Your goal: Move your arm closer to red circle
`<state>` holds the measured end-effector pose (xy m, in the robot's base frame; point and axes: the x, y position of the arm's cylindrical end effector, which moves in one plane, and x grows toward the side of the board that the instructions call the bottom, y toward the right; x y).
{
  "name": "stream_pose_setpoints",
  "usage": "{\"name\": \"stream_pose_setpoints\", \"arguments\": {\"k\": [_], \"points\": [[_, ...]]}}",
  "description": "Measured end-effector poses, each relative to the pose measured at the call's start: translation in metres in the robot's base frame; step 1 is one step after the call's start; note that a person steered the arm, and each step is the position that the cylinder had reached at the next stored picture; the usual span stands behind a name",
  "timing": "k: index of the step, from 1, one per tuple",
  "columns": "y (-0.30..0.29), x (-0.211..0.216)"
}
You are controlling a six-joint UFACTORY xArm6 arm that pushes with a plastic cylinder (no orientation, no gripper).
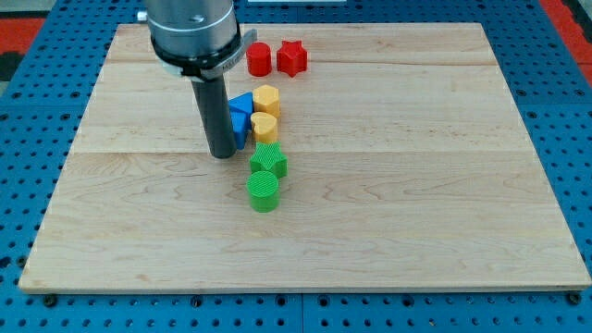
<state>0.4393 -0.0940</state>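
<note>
My tip [222,154] rests on the wooden board [444,213], touching or just beside the view's left of the blue blocks [240,116]; their shapes are hard to make out behind the rod. The arm carries no pincer, only this rod. The red circle [259,60] lies well above my tip toward the view's top, with the red star [292,57] just right of it. Right of my tip stand a yellow hexagon [267,98] and yellow heart [265,126]; below-right lie a green star [269,161] and green circle [264,191].
</note>
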Motion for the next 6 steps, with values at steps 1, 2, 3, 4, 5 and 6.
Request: {"name": "stream_pose_setpoints", "arguments": {"k": [1, 2, 3, 4, 5, 6], "points": [[-0.065, 0.021], [-0.087, -0.052], [-0.046, -0.108], [0.014, -0.141], [-0.032, -0.179], [0.030, -0.182]]}}
